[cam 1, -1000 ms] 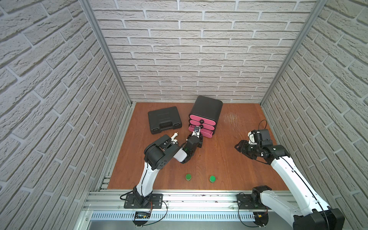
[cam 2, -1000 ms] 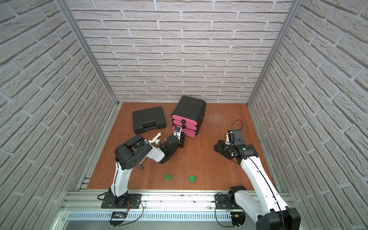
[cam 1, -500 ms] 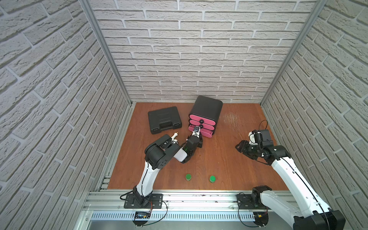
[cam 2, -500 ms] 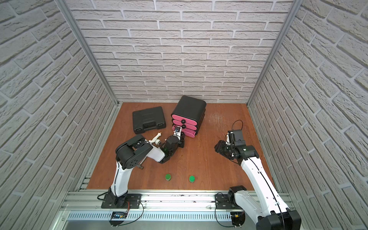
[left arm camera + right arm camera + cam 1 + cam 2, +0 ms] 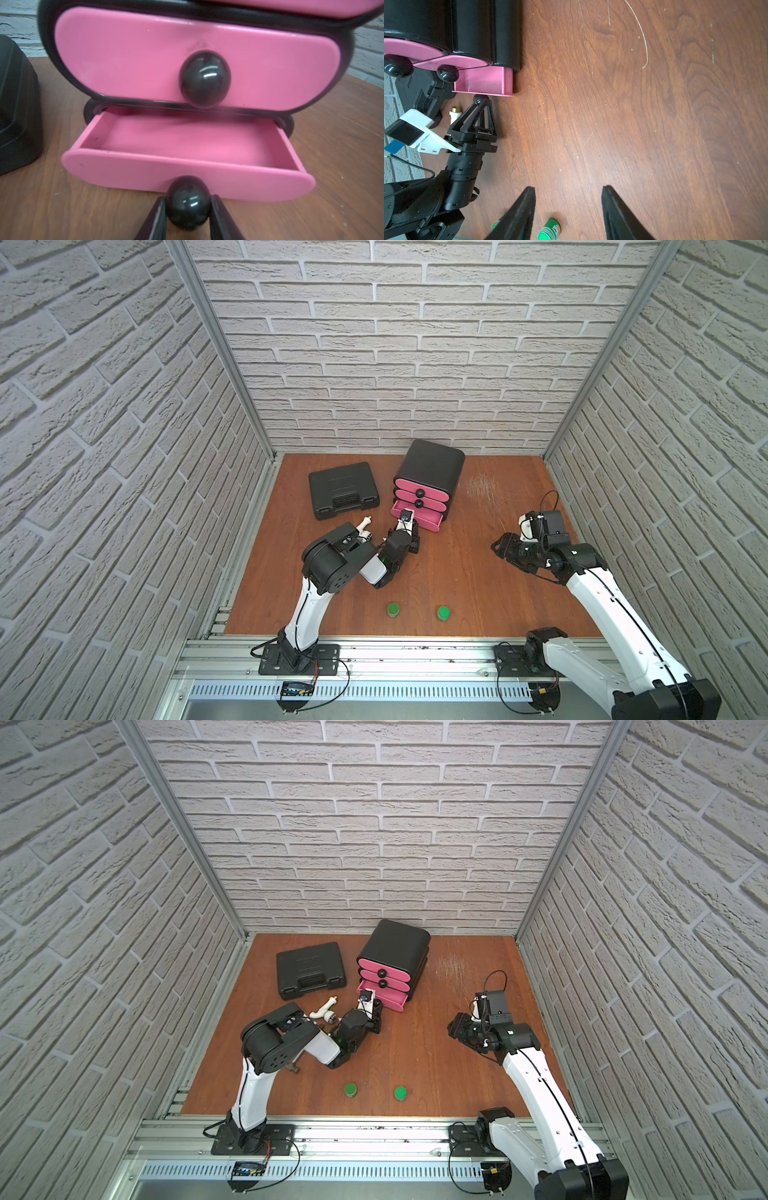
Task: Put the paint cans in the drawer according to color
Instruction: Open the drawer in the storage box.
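Observation:
Two green-lidded paint cans stand near the front edge of the table in both top views. The black cabinet has three pink drawers. Its bottom drawer is pulled out and empty. My left gripper is shut on that drawer's black knob. My right gripper hangs open over bare wood at the right, holding nothing. In its wrist view one green can shows between the fingers, and a second can is partly hidden by a finger.
A closed black tool case lies left of the cabinet. A white bent pipe fitting lies between the case and my left arm. Brick-pattern walls enclose the table on three sides.
The left gripper's jaws have closed onto the bottom drawer's knob. Both arms stay almost where they were, and the green cans have not moved.

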`<control>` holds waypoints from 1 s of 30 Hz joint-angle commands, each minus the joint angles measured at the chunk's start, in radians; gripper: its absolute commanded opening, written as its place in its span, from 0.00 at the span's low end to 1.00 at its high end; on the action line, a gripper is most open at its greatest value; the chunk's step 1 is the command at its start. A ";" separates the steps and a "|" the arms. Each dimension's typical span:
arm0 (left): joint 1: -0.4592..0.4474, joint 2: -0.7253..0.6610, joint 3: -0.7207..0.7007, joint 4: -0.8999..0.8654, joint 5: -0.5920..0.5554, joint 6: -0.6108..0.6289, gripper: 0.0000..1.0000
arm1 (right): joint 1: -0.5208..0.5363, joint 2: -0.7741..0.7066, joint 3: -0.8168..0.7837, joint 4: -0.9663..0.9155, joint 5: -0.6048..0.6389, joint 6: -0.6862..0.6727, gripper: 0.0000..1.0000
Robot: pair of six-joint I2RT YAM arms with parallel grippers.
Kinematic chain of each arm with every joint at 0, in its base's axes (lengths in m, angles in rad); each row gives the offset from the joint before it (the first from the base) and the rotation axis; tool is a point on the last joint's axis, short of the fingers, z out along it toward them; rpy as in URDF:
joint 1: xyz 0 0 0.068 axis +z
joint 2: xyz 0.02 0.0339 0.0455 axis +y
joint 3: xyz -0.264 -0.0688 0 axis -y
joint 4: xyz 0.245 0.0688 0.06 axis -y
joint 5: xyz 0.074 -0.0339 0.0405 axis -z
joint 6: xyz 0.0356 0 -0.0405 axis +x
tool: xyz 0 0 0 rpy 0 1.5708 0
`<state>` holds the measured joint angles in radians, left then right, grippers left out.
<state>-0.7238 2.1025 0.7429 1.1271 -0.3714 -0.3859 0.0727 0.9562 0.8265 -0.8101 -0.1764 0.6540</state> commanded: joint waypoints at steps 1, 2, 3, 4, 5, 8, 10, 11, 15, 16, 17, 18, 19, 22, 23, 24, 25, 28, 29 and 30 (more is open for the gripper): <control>-0.013 -0.035 -0.038 0.081 -0.055 0.012 0.25 | -0.005 -0.011 0.022 0.008 0.006 -0.015 0.56; -0.016 -0.041 -0.044 0.086 -0.057 0.017 0.25 | -0.006 -0.010 0.024 0.006 0.005 -0.017 0.56; -0.020 -0.046 -0.050 0.088 -0.059 0.021 0.25 | -0.007 -0.008 0.024 0.003 0.004 -0.020 0.56; -0.024 -0.053 -0.058 0.089 -0.060 0.025 0.25 | -0.006 -0.007 0.026 0.002 0.001 -0.021 0.56; -0.026 -0.059 -0.067 0.091 -0.062 0.024 0.25 | -0.005 -0.005 0.025 0.002 -0.005 -0.024 0.56; -0.031 -0.070 -0.089 0.099 -0.067 0.022 0.25 | -0.006 0.006 0.029 -0.003 -0.022 -0.040 0.56; -0.034 -0.074 -0.103 0.102 -0.070 0.019 0.25 | -0.006 0.017 0.038 -0.013 -0.031 -0.055 0.56; -0.034 -0.074 -0.107 0.103 -0.070 0.017 0.25 | -0.006 0.023 0.043 -0.020 -0.033 -0.063 0.56; -0.040 -0.072 -0.113 0.101 -0.074 -0.002 0.28 | -0.005 0.031 0.061 -0.032 -0.035 -0.082 0.56; -0.042 -0.072 -0.110 0.100 -0.078 -0.002 0.30 | -0.005 0.031 0.063 -0.034 -0.033 -0.082 0.56; -0.043 -0.070 -0.107 0.100 -0.079 -0.001 0.32 | -0.004 0.032 0.066 -0.034 -0.033 -0.084 0.56; -0.043 -0.070 -0.104 0.099 -0.081 0.000 0.35 | -0.005 0.032 0.068 -0.034 -0.035 -0.083 0.56; -0.042 -0.071 -0.102 0.097 -0.081 0.001 0.38 | -0.004 0.032 0.070 -0.034 -0.037 -0.085 0.56; -0.042 -0.078 -0.103 0.092 -0.084 0.002 0.45 | -0.003 0.031 0.074 -0.051 -0.022 -0.088 0.57; -0.042 -0.084 -0.103 0.087 -0.084 0.005 0.49 | -0.001 0.028 0.074 -0.056 -0.013 -0.088 0.58; -0.044 -0.090 -0.106 0.084 -0.084 0.012 0.52 | 0.004 0.023 0.074 -0.062 -0.007 -0.089 0.59; -0.044 -0.097 -0.109 0.082 -0.086 0.019 0.55 | 0.008 0.020 0.074 -0.063 -0.002 -0.088 0.59; -0.049 -0.126 -0.122 0.076 -0.082 0.041 0.60 | 0.035 0.012 0.072 -0.080 0.020 -0.088 0.61; -0.052 -0.139 -0.130 0.073 -0.079 0.047 0.62 | 0.046 0.010 0.072 -0.087 0.031 -0.087 0.62; -0.057 -0.152 -0.139 0.071 -0.080 0.053 0.64 | 0.059 0.009 0.071 -0.091 0.036 -0.086 0.62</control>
<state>-0.7662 2.0064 0.6304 1.1713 -0.4393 -0.3630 0.1032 0.9852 0.8810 -0.8787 -0.1730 0.5827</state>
